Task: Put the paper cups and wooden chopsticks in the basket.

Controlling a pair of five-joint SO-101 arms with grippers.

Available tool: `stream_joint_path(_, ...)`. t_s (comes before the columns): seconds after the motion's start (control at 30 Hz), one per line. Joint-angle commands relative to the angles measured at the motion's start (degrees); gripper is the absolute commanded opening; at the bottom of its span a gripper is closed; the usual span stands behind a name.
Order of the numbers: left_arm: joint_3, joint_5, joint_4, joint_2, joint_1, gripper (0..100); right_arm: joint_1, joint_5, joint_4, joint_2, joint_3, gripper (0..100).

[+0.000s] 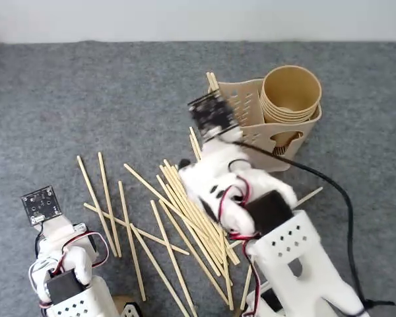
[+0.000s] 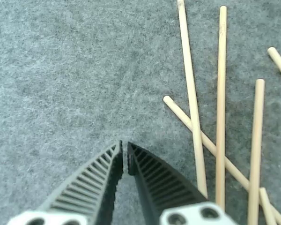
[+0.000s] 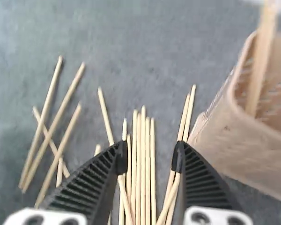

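While the left fingers (image 2: pixel 100 176) sit closed near the worktop's front-left corner, the right fingers (image 3: pixel 103 176) stand apart over the chopsticks (image 3: pixel 141 140). The sticks' long axis runs lengthwise between them, and the basket (image 3: pixel 234 136), cups (image 1: pixel 290 92) inside, stands just beside.

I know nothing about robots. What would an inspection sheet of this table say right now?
Surface: grey carpet-like mat.
Job's things: paper cups stacked inside the basket; a few chopsticks stand in it beside them; many loose chopsticks lie scattered on the mat.
Clutter: nothing seen.
Grippers: left gripper shut and empty, over bare mat beside some chopsticks; right gripper open over a bundle of loose chopsticks, next to the basket.
Cables: black cable runs from the right arm past the basket; red and white wires on both arms.
Surroundings: pale wall beyond the mat.
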Motion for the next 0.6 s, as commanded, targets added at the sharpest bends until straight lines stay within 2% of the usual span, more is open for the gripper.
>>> stream_joint_path(0.0,-0.66,-0.09,-0.18,-0.79,0.18,2,-0.84,-0.7,1.98,4.0,1.05,17.1)
stream_joint_path(0.13,-0.66,-0.09,-0.18,-0.79,0.18,2,-0.84,-0.79,1.36,12.88,2.37,17.1)
stream_joint_path(0.43,-0.66,-0.09,-0.18,-0.79,0.18,2,-0.84,-0.09,-10.68,32.4,2.2,17.1)
stream_joint_path(0.57,-0.66,-0.09,-0.18,-0.79,0.18,2,-0.57,2.73,-13.49,38.99,1.14,17.1)
